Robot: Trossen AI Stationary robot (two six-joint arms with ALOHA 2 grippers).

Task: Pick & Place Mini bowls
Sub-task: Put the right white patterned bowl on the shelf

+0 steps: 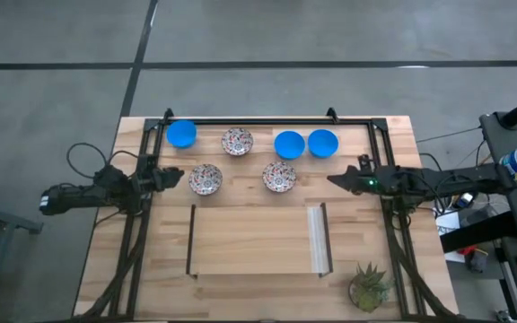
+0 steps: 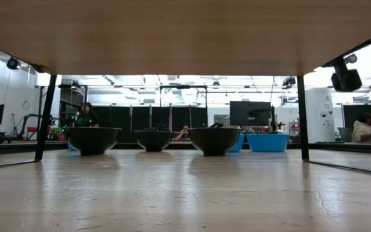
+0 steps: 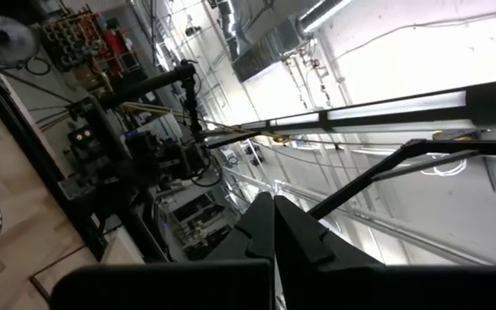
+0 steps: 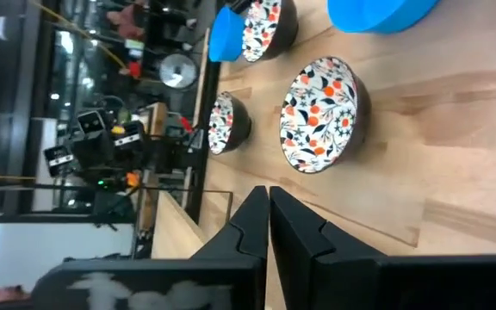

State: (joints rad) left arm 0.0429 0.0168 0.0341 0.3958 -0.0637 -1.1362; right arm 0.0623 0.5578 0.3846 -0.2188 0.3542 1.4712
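Six mini bowls stand on their bases on the wooden table's far half. Three are blue: one at the far left (image 1: 181, 134) and two side by side at the far right (image 1: 289, 144) (image 1: 322, 143). Three are floral: one far (image 1: 237, 141), one left (image 1: 205, 178), one right (image 1: 280, 177). My left gripper (image 1: 176, 176) is shut and empty, left of the left floral bowl. My right gripper (image 1: 333, 178) is shut and empty, right of the right floral bowl (image 4: 324, 114). In the low view the bowls (image 2: 214, 139) show in a row.
A black frame (image 1: 258, 121) runs round the table's far half. A raised wooden shelf on black legs, with a pale strip at its right end, stands at the near middle. A small green plant (image 1: 369, 285) stands at the near right corner.
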